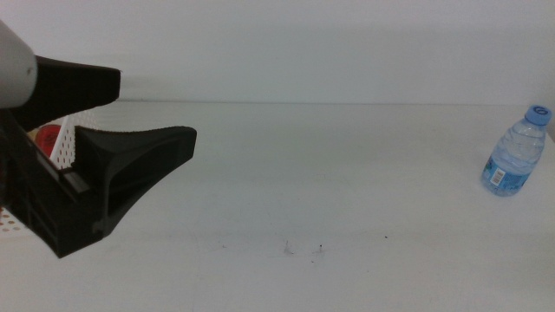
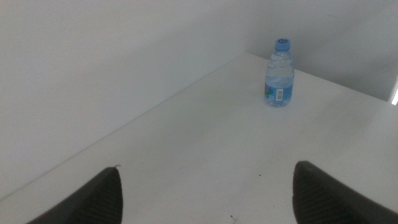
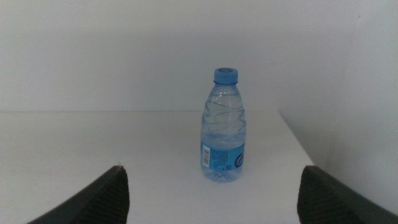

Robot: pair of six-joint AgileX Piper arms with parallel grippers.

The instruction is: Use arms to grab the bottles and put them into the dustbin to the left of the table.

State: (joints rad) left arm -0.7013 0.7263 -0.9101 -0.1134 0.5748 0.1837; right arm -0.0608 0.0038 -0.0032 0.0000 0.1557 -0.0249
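A small clear water bottle (image 1: 515, 151) with a blue cap stands upright at the table's far right; it also shows in the left wrist view (image 2: 280, 73) and close up in the right wrist view (image 3: 222, 127). My left gripper (image 1: 156, 111) fills the left side of the middle view, open and empty (image 2: 207, 168), far from the bottle. Behind it a bit of the white perforated dustbin (image 1: 64, 149) shows, with a red object (image 1: 48, 136) inside. My right gripper (image 3: 214, 169) is open, facing the bottle a short way off, and is out of the middle view.
The white table (image 1: 329, 191) has a few dark specks (image 1: 303, 250) near its front middle. A plain white wall runs behind it. The table's right edge lies just beyond the bottle.
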